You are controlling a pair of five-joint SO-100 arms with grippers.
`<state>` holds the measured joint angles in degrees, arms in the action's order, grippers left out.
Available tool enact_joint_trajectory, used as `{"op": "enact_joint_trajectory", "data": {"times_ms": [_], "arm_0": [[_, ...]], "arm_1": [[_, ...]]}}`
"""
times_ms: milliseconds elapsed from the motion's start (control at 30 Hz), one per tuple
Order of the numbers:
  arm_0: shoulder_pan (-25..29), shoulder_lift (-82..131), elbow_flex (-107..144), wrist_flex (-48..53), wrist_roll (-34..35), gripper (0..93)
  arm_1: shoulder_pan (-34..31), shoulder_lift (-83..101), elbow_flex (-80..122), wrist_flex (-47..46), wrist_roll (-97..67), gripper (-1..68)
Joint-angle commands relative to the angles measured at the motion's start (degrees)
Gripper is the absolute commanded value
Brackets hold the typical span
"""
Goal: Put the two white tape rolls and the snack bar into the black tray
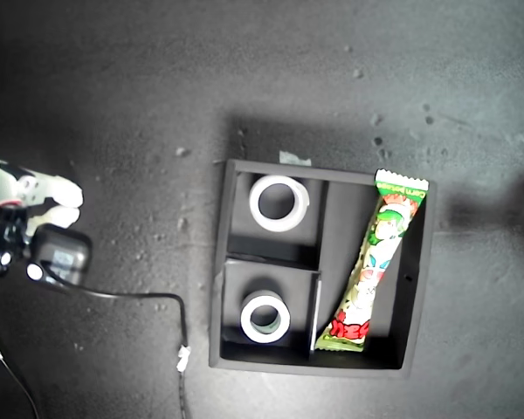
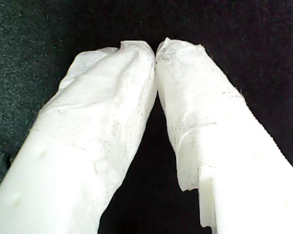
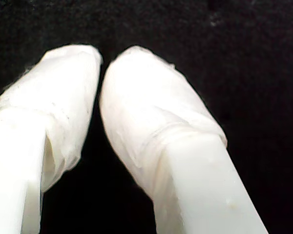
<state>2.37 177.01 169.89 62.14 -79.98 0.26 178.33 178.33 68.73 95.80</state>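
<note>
Task appears complete: both tape rolls and the snack bar lie inside the black tray, centre-right of the exterior view. My first gripper and my second gripper are pressed together, empty. No further move required.

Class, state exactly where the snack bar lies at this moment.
In the exterior view the snack bar lies slanted in the long compartment on the right side of the black tray, its upper end over the tray's top rim, beside two white tape rolls.

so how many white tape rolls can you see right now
2. One roll sits in the tray's small compartment nearer the exterior view's top, the other roll in the small compartment below it. Nothing seems to hide a third.
</note>
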Motion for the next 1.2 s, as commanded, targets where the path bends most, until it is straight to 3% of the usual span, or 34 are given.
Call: {"op": "enact_joint_trajectory", "data": {"times_ms": [0, 400, 533, 767, 1167], "arm_0": [[-0.18, 16.44, 4.48, 6.33, -0.53, 0.0], [-1.49, 17.14, 9.93, 5.10, -0.88, 0.2], [-1.05, 17.14, 9.93, 17.31, -6.15, 0.2], [2.20, 17.14, 9.93, 17.75, 3.87, 0.2], [2.20, 17.14, 9.93, 17.75, 3.52, 0.2]], "arm_1": [[-0.26, -0.09, 0.70, -1.41, -0.70, -0.3], [2.29, -0.09, 0.70, 2.72, -3.34, -0.1], [1.41, -0.09, 0.70, 3.69, -7.73, -0.1], [0.97, -0.09, 0.70, 3.69, -7.73, -0.1], [0.97, -0.09, 0.70, 3.69, -7.73, -0.1]]}}
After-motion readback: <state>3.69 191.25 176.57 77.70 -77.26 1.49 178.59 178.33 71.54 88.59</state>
